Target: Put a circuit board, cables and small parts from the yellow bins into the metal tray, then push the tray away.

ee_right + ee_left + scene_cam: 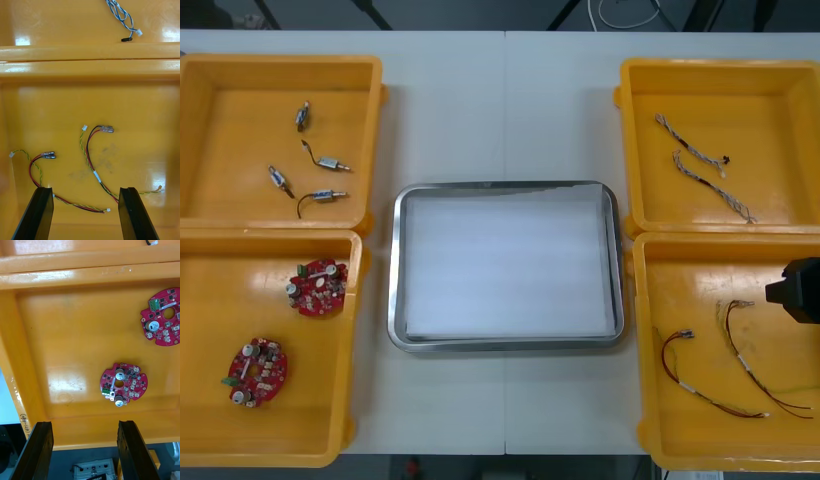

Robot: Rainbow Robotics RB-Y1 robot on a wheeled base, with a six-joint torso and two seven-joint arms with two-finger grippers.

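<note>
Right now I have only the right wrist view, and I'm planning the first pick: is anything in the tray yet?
Observer: No; the tray is bare and white inside.
Operator: And the other arm?
Observer: The left hand is open, facing the near left bin; two boards lie beyond its fingers.
Operator: Where does my own arm sit, seen from above?
Observer: The right hand is over the outer side of the near right bin.
</note>
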